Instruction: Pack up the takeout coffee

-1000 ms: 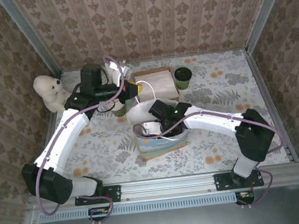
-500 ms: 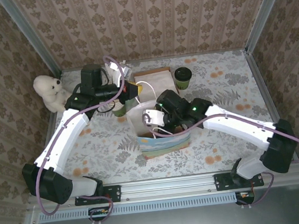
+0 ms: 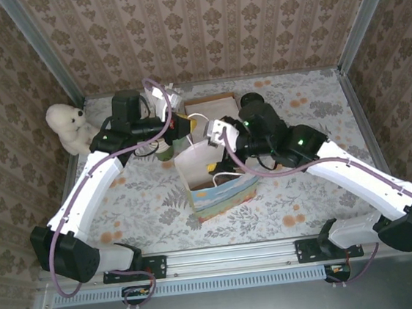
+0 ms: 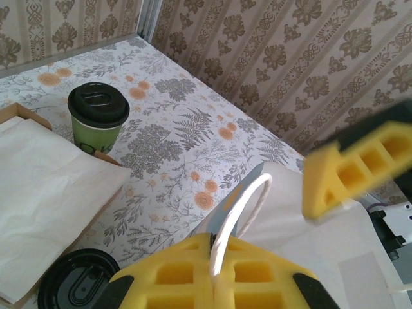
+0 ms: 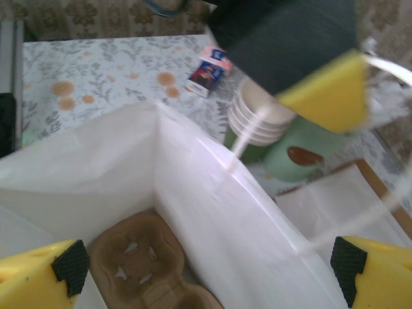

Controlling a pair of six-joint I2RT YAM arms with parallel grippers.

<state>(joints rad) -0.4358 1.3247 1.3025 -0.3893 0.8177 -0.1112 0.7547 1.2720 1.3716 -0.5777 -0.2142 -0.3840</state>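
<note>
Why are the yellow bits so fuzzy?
Left wrist view: the right pincer is moving and blurs; the takeout coffee looks sharp. Right wrist view: smeared throughout. Top view: crisp, evenly lit.

I note walls (image 3: 199, 22) papered in a beige damask stripe on the far, left and right sides. Grey metal posts (image 3: 40, 50) stand in the far corners. The table (image 3: 319, 106) bears a pale floral print. A metal rail (image 3: 231, 256) runs along its near edge. The light is even.
</note>
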